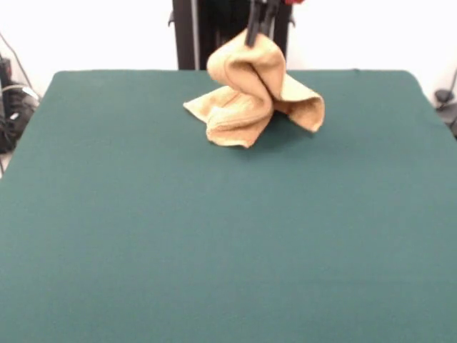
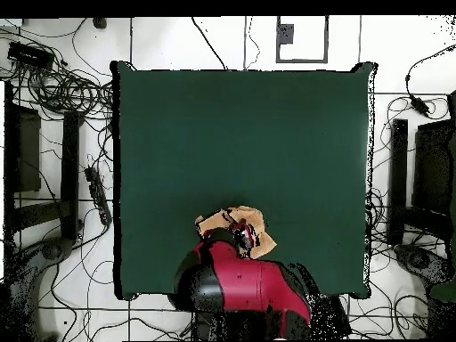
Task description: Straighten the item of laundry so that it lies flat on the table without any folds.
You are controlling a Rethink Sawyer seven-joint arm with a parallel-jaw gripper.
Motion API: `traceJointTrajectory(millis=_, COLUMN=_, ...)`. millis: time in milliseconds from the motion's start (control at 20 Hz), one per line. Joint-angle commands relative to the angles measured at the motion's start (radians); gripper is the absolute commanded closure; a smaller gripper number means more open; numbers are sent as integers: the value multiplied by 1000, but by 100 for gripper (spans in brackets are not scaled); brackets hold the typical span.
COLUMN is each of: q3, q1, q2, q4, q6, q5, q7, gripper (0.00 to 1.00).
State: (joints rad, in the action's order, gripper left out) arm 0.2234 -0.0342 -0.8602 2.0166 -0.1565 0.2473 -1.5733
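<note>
The orange-tan towel (image 1: 251,89) hangs bunched and twisted from my gripper (image 1: 258,33), which is shut on its top fold at the far side of the green table (image 1: 214,236). The towel's lower folds rest on the cloth, one flap sticking out to the left, another to the right. Its label does not show. In the overhead view the towel (image 2: 250,220) peeks out from under the red arm near the table's (image 2: 240,134) bottom edge; the gripper itself shows there on top of the towel.
The robot's black pedestal (image 1: 196,32) stands just behind the towel. Cables and black equipment (image 2: 53,98) lie on the floor on both sides of the table.
</note>
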Motion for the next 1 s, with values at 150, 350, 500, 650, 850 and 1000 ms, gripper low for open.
traceJointTrajectory(millis=150, q3=-34, q1=-38, q2=-60, q4=-27, q6=-246, q5=-53, q7=-119, gripper=100)
traceJointTrajectory(millis=350, q3=-12, q1=-29, q2=-180, q4=-122, q6=-509, q5=-62, q7=-43, gripper=100)
traceJointTrajectory(millis=500, q3=-85, q1=17, q2=-173, q4=-169, q6=-521, q5=-59, q7=-6, gripper=100)
traceJointTrajectory(millis=650, q3=-177, q1=57, q2=-140, q4=-168, q6=-458, q5=-84, q7=-3, gripper=100)
traceJointTrajectory(millis=850, q3=-216, q1=36, q2=-70, q4=-161, q6=-339, q5=-98, q7=-91, gripper=100)
traceJointTrajectory(millis=1000, q3=-219, q1=13, q2=-16, q4=-139, q6=-240, q5=-115, q7=-165, gripper=100)
